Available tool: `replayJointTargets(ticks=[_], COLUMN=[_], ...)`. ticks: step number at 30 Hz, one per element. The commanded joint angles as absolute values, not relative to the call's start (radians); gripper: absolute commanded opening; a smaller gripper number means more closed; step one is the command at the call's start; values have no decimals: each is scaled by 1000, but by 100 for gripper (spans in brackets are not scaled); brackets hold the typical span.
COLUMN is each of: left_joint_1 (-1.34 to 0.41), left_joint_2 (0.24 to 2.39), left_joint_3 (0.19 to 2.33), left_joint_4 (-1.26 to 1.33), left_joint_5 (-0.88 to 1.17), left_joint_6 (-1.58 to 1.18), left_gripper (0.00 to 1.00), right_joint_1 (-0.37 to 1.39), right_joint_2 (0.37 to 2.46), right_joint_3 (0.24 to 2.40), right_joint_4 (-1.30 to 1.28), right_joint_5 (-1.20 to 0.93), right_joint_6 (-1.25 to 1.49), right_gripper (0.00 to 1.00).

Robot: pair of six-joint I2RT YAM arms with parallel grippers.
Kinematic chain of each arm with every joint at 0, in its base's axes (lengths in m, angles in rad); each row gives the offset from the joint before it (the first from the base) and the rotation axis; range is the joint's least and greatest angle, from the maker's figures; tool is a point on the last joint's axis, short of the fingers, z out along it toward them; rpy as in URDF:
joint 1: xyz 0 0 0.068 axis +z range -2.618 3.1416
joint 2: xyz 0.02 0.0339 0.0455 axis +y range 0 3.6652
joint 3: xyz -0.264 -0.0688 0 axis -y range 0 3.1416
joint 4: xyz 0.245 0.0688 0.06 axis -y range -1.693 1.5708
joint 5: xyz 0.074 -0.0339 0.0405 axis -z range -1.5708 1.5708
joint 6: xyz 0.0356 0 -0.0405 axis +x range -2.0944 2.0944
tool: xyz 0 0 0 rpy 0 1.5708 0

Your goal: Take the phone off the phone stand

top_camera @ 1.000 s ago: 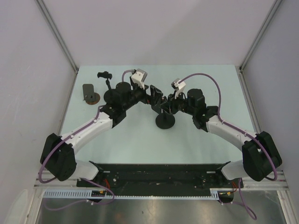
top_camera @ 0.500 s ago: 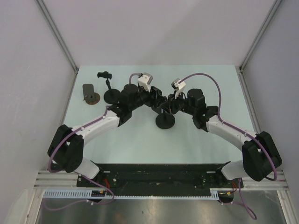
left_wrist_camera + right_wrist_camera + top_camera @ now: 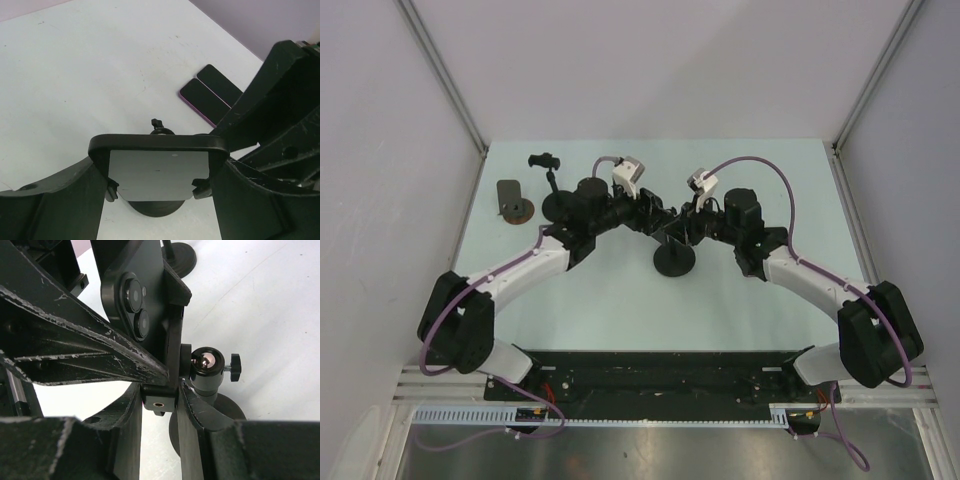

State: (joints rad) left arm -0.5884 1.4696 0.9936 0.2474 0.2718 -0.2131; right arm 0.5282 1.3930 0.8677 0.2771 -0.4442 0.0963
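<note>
The phone (image 3: pixel 157 167), in a black case with a grey glossy screen, sits upright in the phone stand's clamp, whose claws (image 3: pixel 201 188) hook its lower sides. My left gripper (image 3: pixel 157 165) is shut on the phone, one finger (image 3: pixel 50 200) pressed against each side edge. In the right wrist view the phone's back (image 3: pixel 135 305) shows two camera lenses. My right gripper (image 3: pixel 161 390) is shut on the phone stand's clamp block (image 3: pixel 159 401), beside the ball joint (image 3: pixel 207 362). From above, both grippers (image 3: pixel 658 215) (image 3: pixel 678 230) meet over the stand's round base (image 3: pixel 674 262).
A second black stand (image 3: pixel 552 185) rises at the back left. Beside it lie a dark flat slab (image 3: pixel 508 192) and a brown disc (image 3: pixel 521 210). Two dark flat slabs (image 3: pixel 210 92), one purple-edged, lie on the table beyond the phone. Walls enclose the table on three sides.
My left arm has reached right to the phone and its jaws have narrowed onto the phone's sides. The right arm and the stand have not moved.
</note>
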Motion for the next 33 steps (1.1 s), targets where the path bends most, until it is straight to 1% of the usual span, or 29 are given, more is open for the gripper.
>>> replayJointTargets(ticks=[1, 3, 5, 9, 22, 27, 33], left_joint_1=[-477, -443, -424, -402, -347, -383, -486], left_joint_2=[1401, 1391, 1390, 1391, 1355, 1338, 1305], left_joint_3=[966, 960, 959, 963, 963, 983, 1040], left_joint_4=[190, 180, 158, 135, 78, 86, 89], left_joint_5=[354, 414, 428, 478, 666, 686, 615], left_joint_6=[-138, -124, -111, -89, -38, -98, -201], left_gripper=[0, 0, 0, 0, 0, 0, 0], right_joint_1=[469, 462, 459, 459, 430, 452, 495], right_joint_2=[1368, 1374, 1390, 1416, 1437, 1447, 1454], right_joint_3=[857, 859, 867, 884, 894, 896, 897], right_joint_4=[222, 222, 219, 224, 203, 204, 216], right_joint_5=[-485, -524, -584, -638, -614, -581, -499], right_joint_6=[104, 106, 113, 132, 143, 138, 123], right_gripper=[0, 0, 0, 0, 0, 0, 0])
